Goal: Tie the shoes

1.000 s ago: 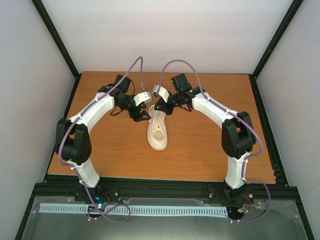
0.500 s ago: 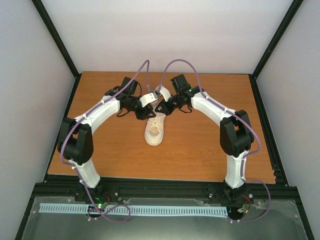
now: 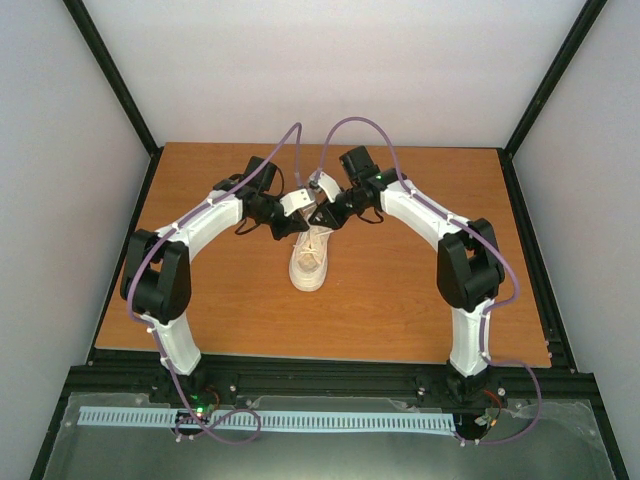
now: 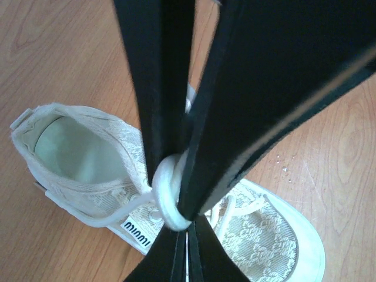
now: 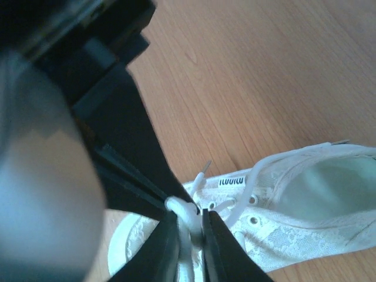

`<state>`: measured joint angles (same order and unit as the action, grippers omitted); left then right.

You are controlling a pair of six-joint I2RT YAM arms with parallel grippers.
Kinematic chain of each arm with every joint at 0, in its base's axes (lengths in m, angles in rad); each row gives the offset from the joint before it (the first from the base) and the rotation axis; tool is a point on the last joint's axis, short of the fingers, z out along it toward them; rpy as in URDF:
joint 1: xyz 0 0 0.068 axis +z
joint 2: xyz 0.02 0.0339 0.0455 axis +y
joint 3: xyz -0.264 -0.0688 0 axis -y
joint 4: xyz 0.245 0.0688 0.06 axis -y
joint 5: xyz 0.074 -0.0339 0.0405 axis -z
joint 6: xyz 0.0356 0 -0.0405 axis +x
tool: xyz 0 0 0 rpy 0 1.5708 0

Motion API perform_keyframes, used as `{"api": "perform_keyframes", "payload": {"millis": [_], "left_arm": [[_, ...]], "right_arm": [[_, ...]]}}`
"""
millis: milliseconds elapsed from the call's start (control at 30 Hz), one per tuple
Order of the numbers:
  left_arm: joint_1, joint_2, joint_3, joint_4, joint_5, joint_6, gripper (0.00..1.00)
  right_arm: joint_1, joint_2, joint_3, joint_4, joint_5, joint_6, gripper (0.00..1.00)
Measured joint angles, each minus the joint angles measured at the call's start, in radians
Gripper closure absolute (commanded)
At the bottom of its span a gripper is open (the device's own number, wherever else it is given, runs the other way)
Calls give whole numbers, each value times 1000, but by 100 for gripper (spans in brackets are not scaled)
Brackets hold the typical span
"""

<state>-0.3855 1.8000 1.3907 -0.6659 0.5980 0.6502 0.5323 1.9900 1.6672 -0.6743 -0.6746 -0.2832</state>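
Cream sneaker (image 3: 308,264) sat on the table (image 3: 420,290). Your left gripper (image 4: 176,202) was clamped on the laces (image 4: 166,191) and your right gripper was opening around them. Uneven pulls could have dragged it or slipped a loop.

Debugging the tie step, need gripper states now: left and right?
Left gripper: closed, pinching the white lace loop above the sneaker.
Right gripper: slightly open and opening, with a lace strand between its fingers.
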Motion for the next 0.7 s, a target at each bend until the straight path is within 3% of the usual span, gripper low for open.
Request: {"api": "perform_keyframes", "payload": {"millis": [267,467,600,700], "left_arm": [[1,27,24,20,-48,-51,99],[1,55,24,23,-60,-66,99],[4,59,24,24,-63,-76,99],[4,59,26,29,-63,-79,99]], "right_arm": [[-21,17,43,-18,11,-9,66],[-29,-58,-35,21,71,13,51],[-29,-135,-98,87,125,47,53],[-27,-200,-192,189,140,91,63]]}}
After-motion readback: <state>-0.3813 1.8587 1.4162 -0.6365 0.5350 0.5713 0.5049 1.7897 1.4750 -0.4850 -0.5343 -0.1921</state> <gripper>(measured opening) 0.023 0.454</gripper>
